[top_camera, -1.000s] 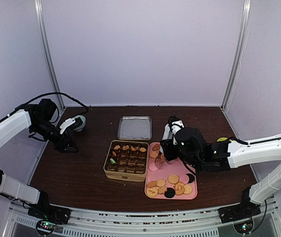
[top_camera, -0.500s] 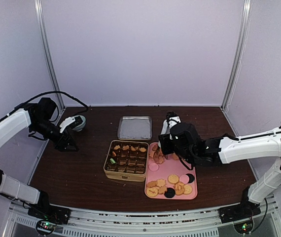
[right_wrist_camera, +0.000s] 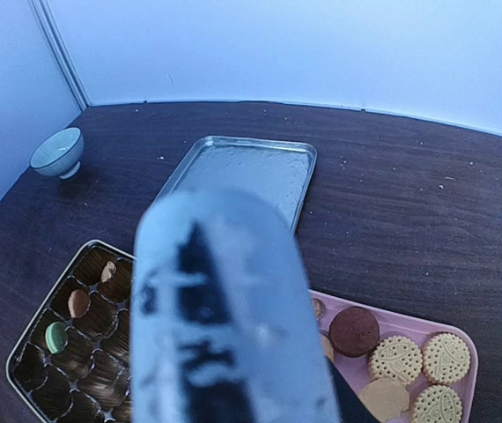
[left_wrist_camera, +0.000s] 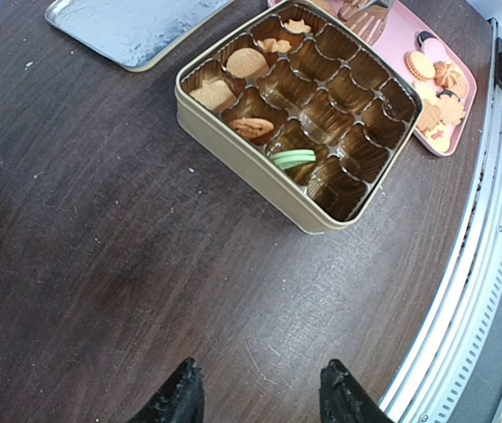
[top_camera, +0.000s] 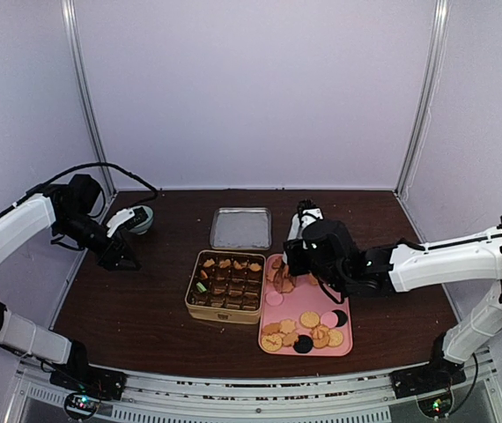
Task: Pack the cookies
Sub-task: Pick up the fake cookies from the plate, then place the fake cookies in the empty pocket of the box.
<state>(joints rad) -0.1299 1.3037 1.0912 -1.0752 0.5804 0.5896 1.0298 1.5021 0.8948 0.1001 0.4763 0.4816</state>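
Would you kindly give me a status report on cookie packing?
Left gripper open, empty. Right gripper shut on metal tongs over pink tray. Cookies mostly there, few in tin. Tin unobstructed.

Pretty clearly a robotics lab test cell, not a kitchen. The dark table (top_camera: 145, 300) is boxed in by plain pale panels (top_camera: 251, 88) framed with aluminium posts (top_camera: 88, 97). Two white arms, left (top_camera: 13, 225) and right (top_camera: 454, 260), are bolted to a slotted metal rail (top_camera: 260, 398) along the near edge, with black cable (top_camera: 110, 167) left exposed.

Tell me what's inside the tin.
The tin holds a few tan cookies and one green cookie; most cells look empty. Dividers and the near wall hide parts of some floors.
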